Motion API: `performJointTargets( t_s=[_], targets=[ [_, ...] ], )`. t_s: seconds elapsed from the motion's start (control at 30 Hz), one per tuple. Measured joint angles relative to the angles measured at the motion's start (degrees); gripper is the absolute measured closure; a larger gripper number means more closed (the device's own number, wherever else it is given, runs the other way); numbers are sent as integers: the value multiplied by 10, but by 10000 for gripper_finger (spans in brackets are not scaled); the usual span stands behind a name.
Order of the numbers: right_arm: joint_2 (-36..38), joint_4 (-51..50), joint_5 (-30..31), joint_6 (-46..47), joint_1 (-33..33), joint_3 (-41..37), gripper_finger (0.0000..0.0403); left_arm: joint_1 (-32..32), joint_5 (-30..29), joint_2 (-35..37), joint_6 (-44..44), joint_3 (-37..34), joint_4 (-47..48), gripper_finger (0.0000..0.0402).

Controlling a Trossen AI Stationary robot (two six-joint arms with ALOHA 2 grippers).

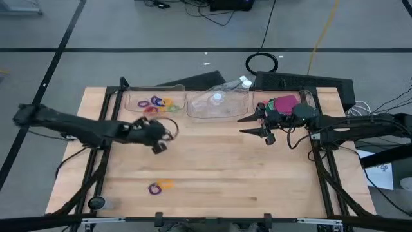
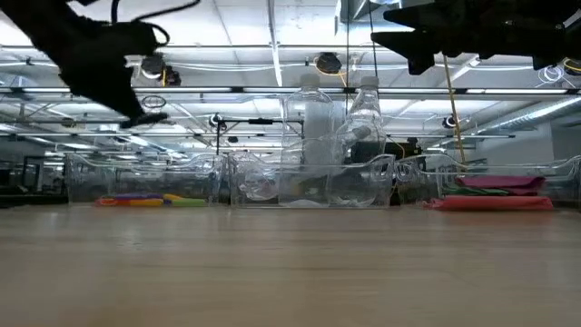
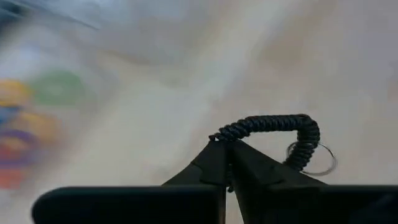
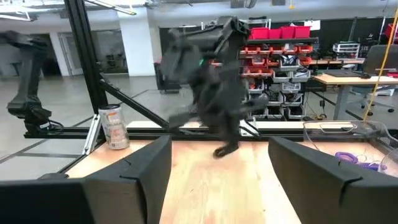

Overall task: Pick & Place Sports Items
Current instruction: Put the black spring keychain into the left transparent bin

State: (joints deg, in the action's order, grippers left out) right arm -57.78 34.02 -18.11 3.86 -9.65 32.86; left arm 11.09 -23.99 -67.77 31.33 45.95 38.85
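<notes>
My left gripper (image 1: 164, 133) hangs above the table's left middle, shut on a black coiled elastic ring (image 3: 268, 124) that carries a small metal key ring (image 3: 318, 160). A purple ring (image 1: 154, 188) and an orange ring (image 1: 166, 184) lie flat on the table near its front edge. Several coloured rings (image 1: 156, 103) lie in the far left clear tray (image 1: 135, 95). Pink and green flat pieces (image 1: 284, 102) lie in the far right tray (image 2: 495, 202). My right gripper (image 1: 252, 125) is raised in front of that tray, open and holding nothing. My left gripper pinches one end of the black coil (image 3: 219, 135) between the tips of its two fingers, slanting down from the table's left side. The coil arches out beyond the fingertips, and its other end hangs beside them with the key ring. It is lifted clear of the table.
A middle clear tray (image 1: 219, 106) at the far edge holds clear plastic bottles (image 2: 363, 127). A black cable loop (image 1: 262, 63) lies on the floor beyond the table. Bare wood spreads between the two arms and toward the front edge.
</notes>
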Motion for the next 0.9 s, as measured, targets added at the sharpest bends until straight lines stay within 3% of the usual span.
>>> performJointTargets(
  t_s=[0.17, 0.3, 0.63, 0.9],
  targets=[
    [0, 0, 0, 0, 0, 0, 206, -40, -114, 86, -2, 0, 0, 394],
    [0, 0, 0, 0, 0, 0, 206, -86, -152, 132, -22, 1, 0, 399],
    [0, -2, 0, -1, 0, 0, 206, -240, -149, 145, -77, 1, -7, 396],
    [0, -4, 0, -5, 0, 0, 206, -351, -61, 81, -160, 2, -103, 393]
  ],
)
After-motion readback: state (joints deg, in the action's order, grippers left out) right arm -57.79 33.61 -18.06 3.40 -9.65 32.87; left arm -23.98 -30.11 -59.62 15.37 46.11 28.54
